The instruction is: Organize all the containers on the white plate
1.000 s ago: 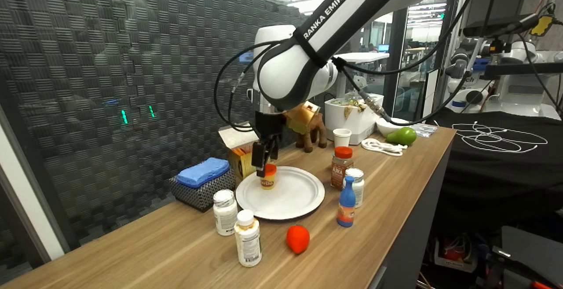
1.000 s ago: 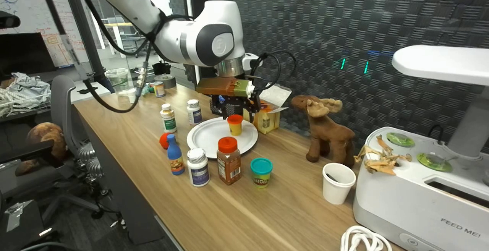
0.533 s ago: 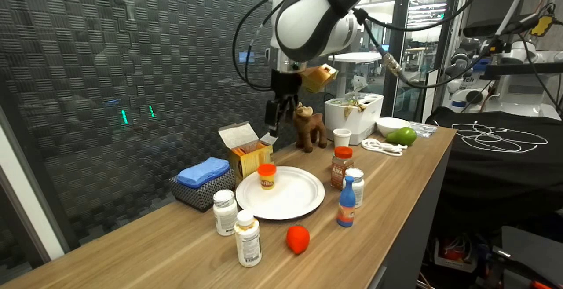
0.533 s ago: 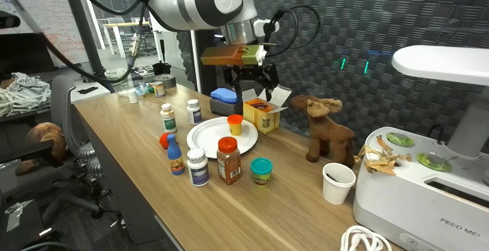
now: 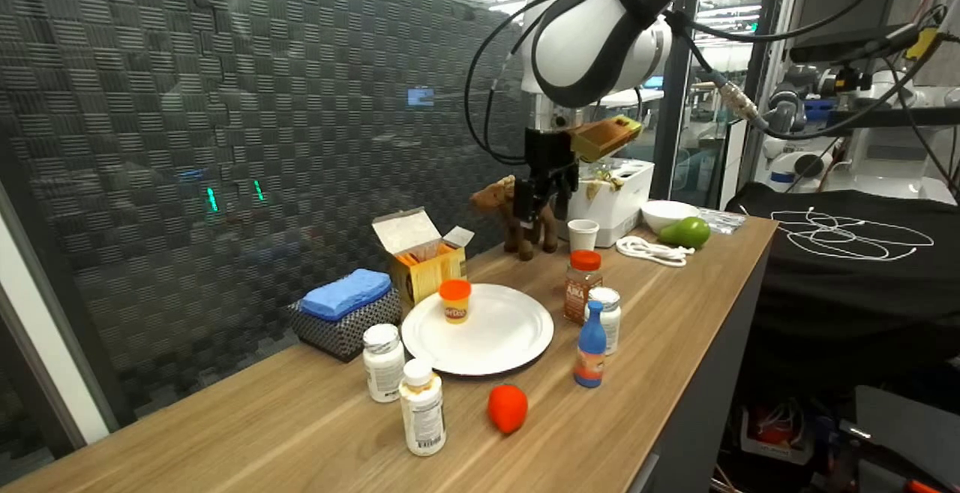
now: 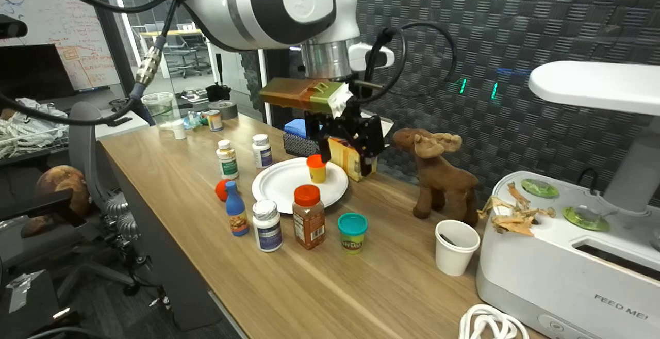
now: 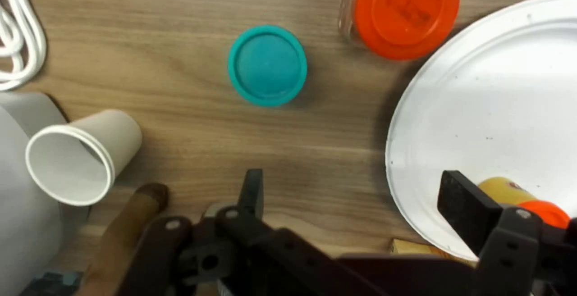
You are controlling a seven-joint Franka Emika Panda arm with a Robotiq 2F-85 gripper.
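In the wrist view the fingers (image 7: pixel 252 191) stand wide apart with nothing between them, one seen against the desk (image 7: pixel 324 125), one against the white plate (image 7: pixel 487 84), where it part-hides a yellow tub (image 7: pixel 507 190) toward three o'clock. That is the only container on the plate; the others I can make out stand on the desk. Out from the fingers, a teal-lidded tub (image 7: pixel 267 65) stands at eleven o'clock and a red-capped jar (image 7: pixel 407 13) just past twelve, near the plate's rim.

Farther off, with the plate as dial in an exterior view, come a white-capped bottle (image 6: pixel 267 230) at seven, a blue bottle (image 6: pixel 236 214) at eight, a green-labelled bottle (image 6: pixel 228 161) near ten and a far white bottle (image 6: pixel 263 154) between ten and eleven.

The teal-lidded tub looks the likely next pick. An off-centre descent could land a finger on its lid instead of straddling it; coming in turned toward the jar, a fingertip might clip that and topple it. The blue bottle, slim and tapered, would likely tip at a brush. On release, landing on the raised rim could tilt the load, and crowding could knock the yellow tub over.
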